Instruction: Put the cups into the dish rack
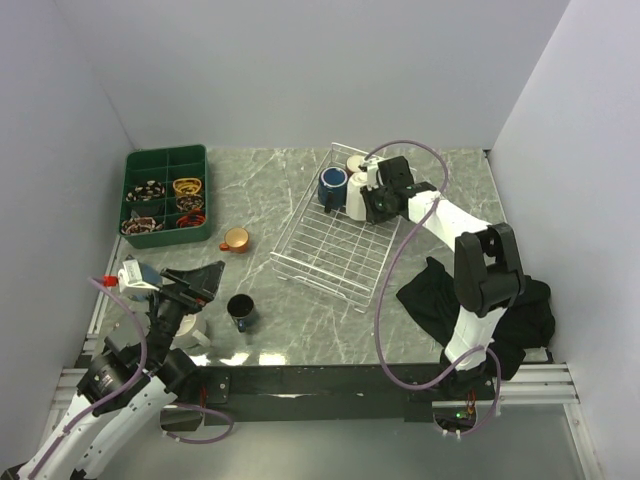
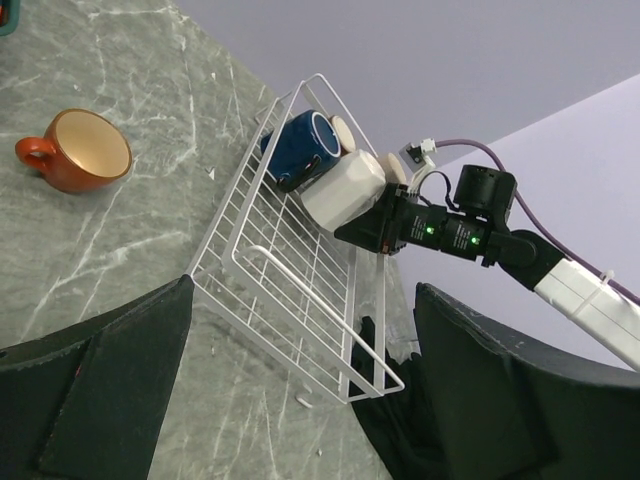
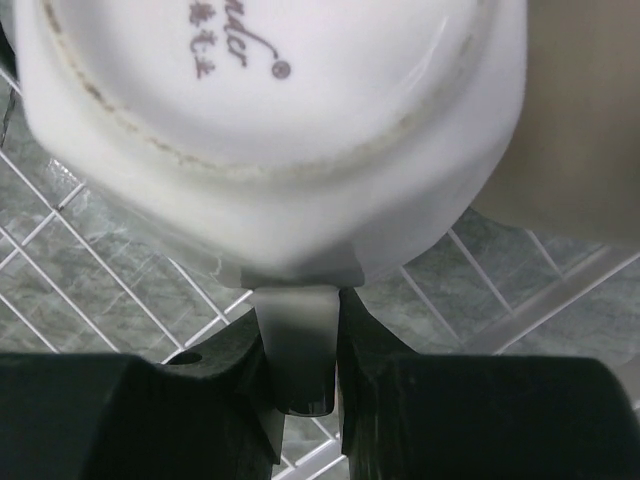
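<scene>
- The right end effector (image 3: 302,375) is pinching the handle (image 3: 298,345) of the white mug (image 3: 270,120). One jaw is pressed against each flat side of the handle.
- The white mug is upside down at the far right end of the rack (image 1: 330,240), just beside the blue mug (image 1: 333,185). Whether it already bears on the wires cannot be told.
- Handling: the mug is glazed ceramic, so it is judged rigid, fairly heavy and brittle. The smooth glaze is likely slippery.
- A handle grip sets the weight off to one side, so the body may swing about the jaws. Lower it slowly.
- Shape: the wall is faceted rather than round. The base has a rough unglazed foot ring and a printed mark.
- The rack is white coated wire with an open grid floor and low sides. Hard wire on ceramic can chip, so avoid dropping the mug.
- A cream cup (image 1: 356,162) also lies in the rack at its far edge.
- Still on the marbled counter (image 1: 300,330) are the small orange cup (image 1: 236,240), the navy cup (image 1: 240,310) and a pale mug (image 1: 190,330) partly hidden by the left arm.
- Recommended hold: the handle where it is reachable, otherwise across the rim. The orange cup is small and probably light.
- The left end effector (image 2: 305,300) is spread wide and holds nothing. It hangs over the near left of the counter.
</scene>
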Controlling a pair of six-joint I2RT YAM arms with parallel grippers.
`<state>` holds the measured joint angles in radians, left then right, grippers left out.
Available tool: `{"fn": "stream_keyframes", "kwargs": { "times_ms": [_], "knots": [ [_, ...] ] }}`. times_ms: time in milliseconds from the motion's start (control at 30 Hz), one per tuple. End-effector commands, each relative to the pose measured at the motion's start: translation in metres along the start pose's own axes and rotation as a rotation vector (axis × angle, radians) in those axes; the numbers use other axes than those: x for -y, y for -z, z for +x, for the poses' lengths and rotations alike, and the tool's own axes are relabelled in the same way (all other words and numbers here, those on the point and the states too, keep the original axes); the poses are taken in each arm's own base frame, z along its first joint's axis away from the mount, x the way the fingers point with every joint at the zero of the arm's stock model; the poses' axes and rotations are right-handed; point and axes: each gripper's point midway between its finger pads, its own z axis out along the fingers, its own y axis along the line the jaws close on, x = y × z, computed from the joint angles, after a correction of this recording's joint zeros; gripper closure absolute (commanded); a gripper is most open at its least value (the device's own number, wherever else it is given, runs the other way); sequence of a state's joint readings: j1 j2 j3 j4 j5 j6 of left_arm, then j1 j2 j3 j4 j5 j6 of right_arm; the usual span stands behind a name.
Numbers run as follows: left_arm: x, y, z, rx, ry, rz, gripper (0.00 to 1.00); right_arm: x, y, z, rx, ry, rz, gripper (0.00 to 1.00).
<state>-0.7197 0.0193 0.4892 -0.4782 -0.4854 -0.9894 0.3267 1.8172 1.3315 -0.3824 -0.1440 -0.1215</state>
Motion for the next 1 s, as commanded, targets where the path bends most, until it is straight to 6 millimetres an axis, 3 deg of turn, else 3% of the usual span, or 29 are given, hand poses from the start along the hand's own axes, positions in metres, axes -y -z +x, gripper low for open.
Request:
{"fn": "stream_keyframes", "kwargs": {
  "times_ms": [0,167,333,500,633,700,733,800,833,900,967],
  "knots": [
    [0.001,0.0,-0.002,0.011,0.006,0.0,0.04,0.0,0.012,-0.055,0.154,0.052,0.012,0.93],
    [-0.002,-0.003,0.003,0.002,0.023,-0.007,0.04,0.0,0.013,-0.049,0.144,0.071,0.006,0.59],
    [-0.013,-0.012,0.017,-0.045,0.023,-0.083,0.04,-0.003,0.018,-0.044,0.143,0.093,-0.003,0.45],
    [-0.019,-0.02,0.021,-0.087,-0.059,-0.185,0.04,-0.004,0.035,-0.049,0.174,0.116,-0.003,0.44],
    [-0.019,-0.036,0.024,-0.123,-0.192,-0.26,0.04,-0.008,0.062,-0.057,0.217,0.16,-0.01,0.39],
    [-0.013,-0.043,0.02,-0.126,-0.228,-0.275,0.04,-0.009,0.073,-0.054,0.224,0.179,-0.012,0.32],
    [-0.019,-0.049,0.026,-0.153,-0.282,-0.311,0.04,-0.012,0.09,-0.06,0.261,0.207,-0.012,0.26],
    [-0.018,-0.055,0.02,-0.151,-0.32,-0.346,0.04,-0.014,0.103,-0.055,0.276,0.232,-0.018,0.19],
    [-0.025,-0.06,0.024,-0.175,-0.368,-0.379,0.04,-0.016,0.122,-0.061,0.321,0.261,-0.016,0.18],
    [-0.028,-0.068,0.021,-0.192,-0.394,-0.394,0.04,-0.024,0.135,-0.052,0.331,0.282,-0.051,0.12],
    [-0.031,-0.078,0.027,-0.257,-0.434,-0.376,0.04,-0.039,0.16,-0.048,0.385,0.332,-0.122,0.09]
  ]
}}
